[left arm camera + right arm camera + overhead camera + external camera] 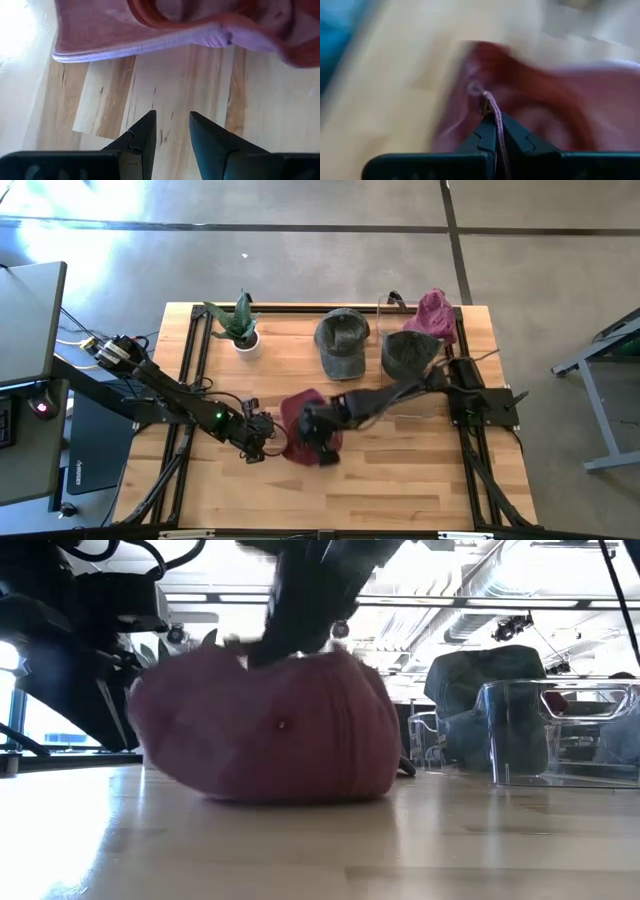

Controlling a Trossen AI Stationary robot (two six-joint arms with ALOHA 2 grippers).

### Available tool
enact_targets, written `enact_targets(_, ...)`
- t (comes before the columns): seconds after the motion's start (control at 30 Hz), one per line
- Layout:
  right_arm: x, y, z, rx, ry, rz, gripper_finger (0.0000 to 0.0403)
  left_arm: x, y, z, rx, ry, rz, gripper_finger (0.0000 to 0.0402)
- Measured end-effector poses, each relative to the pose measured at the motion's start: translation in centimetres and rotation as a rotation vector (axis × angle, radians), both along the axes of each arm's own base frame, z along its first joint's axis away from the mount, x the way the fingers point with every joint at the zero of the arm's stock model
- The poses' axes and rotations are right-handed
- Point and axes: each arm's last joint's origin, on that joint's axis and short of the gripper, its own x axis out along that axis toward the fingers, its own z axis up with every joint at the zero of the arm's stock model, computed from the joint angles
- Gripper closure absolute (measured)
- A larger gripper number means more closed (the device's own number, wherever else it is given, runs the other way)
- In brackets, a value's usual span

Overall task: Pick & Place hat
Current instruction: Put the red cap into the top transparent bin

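Observation:
A maroon hat [308, 428] lies near the middle of the wooden table, its crown on the boards [280, 790]. My right gripper [320, 420] comes down onto it from the table's right and is shut on its cloth [492, 117]. My left gripper [264, 436] hovers just left of the hat. Its fingers [172, 125] are open over bare wood, with nothing between them. The hat's brim [150, 42] lies a short way beyond them. My right gripper pinches a thin edge of the maroon hat's cloth [487, 97] between its two fingers. The fingers slant downward from the table's right side. One layer or several, I cannot tell. The hat's lower side still rests on the table [300, 795].
At the far side stand a potted plant [240, 328], a grey-green cap [341, 342], a dark cap in a clear container [408, 352] and a pink hat [435, 313]. Black rails [190, 360] run along the table's left and right sides. Bare wood lies toward the near edge.

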Motion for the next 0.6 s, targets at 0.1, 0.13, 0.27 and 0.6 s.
enact_targets(0.1, 0.3, -3.0, -0.4, -0.078, 0.03, -0.171, 0.0389, 0.0, -0.1, 0.0, -0.013, 0.003, -0.004, 0.0291)
enact_targets(0.13, 0.3, -4.0, -0.8, -0.096, 0.028, -0.226, 0.0388, 0.0, -0.1, 0.0, -0.016, 0.005, -0.006, 0.0291)
enact_targets(0.27, -0.8, -7.9, -4.3, -0.105, 0.087, -0.376, 0.0398, -0.2, -0.5, 0.0, -0.02, 0.004, -0.024, 0.0291)
enact_targets(0.6, -2.5, -12.4, -8.4, -0.061, 0.032, -0.537, 0.0372, -0.4, -1.0, 0.1, 0.012, -0.026, -0.032, 0.0291)
